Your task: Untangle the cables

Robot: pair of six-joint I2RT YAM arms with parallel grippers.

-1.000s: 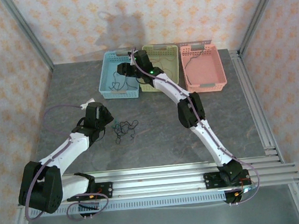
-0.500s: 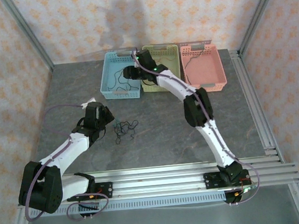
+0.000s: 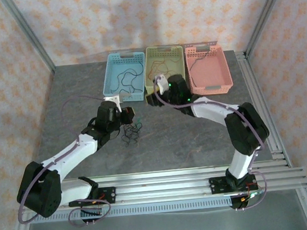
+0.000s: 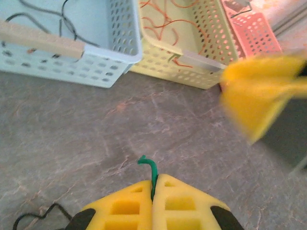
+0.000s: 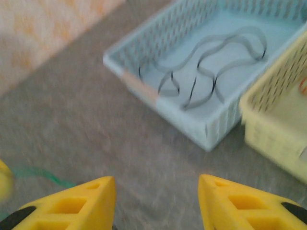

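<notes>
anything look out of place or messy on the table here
Yes: a tangle of cables lies loose on the table, while black wires sit in the blue basket and orange wires in the yellow-green basket. The left pincer is shut on a green cable.

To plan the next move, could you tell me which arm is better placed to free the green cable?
Left: the left gripper is shut on the green cable; the right gripper hangs open and empty.
</notes>
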